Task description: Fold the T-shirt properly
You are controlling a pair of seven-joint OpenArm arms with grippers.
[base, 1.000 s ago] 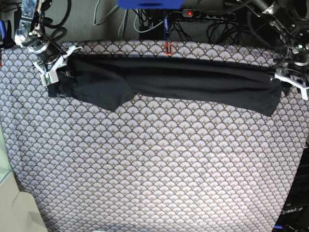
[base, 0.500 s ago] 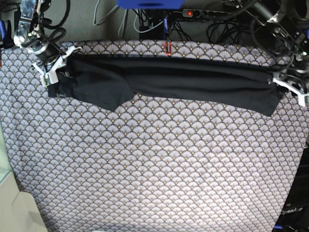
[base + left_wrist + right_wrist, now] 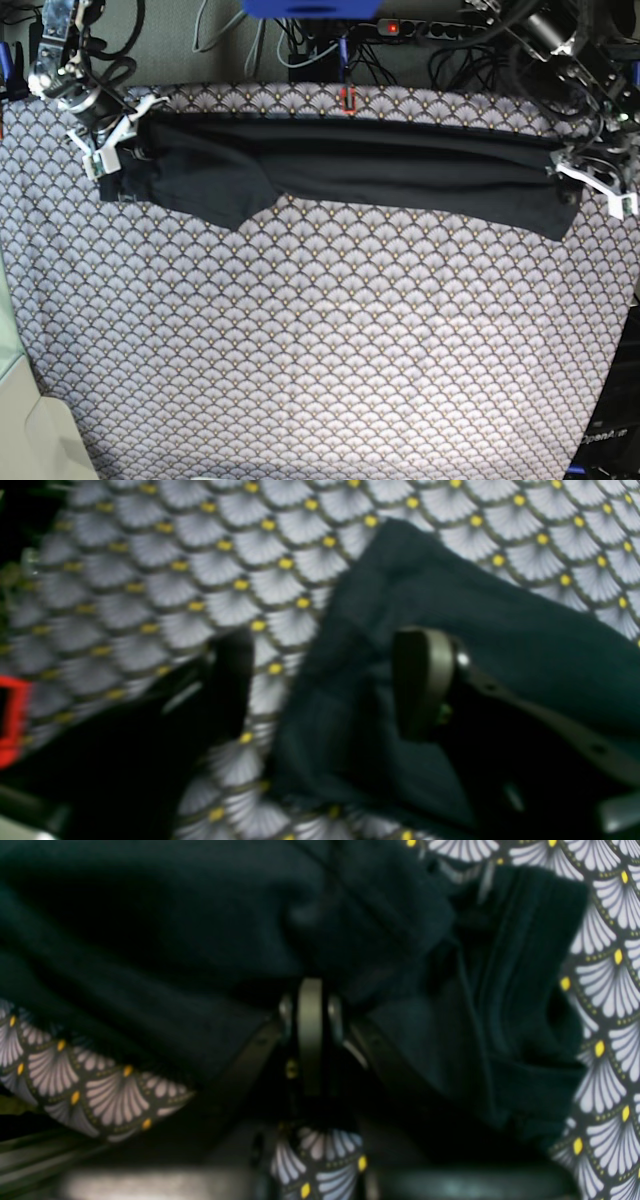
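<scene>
T-shirt [image 3: 350,170] lies as long narrow band along far edge of tablecloth [image 3: 320,350], sleeve end near far left corner.

Step in hand, as judged: fold of the long side is laid and band's right end being gripped. Left gripper [image 3: 325,680] at band's right end, fingers [image 3: 422,680] spread, cloth loose between them. Right gripper [image 3: 311,990] pressed together, pinching T-shirt at the other end.

Next move probably needs crosswise fold, with fresh grip.

Tablecloth flat, scallop pattern. Cables [image 3: 460,50] and power strip [image 3: 420,28] behind far edge.
</scene>
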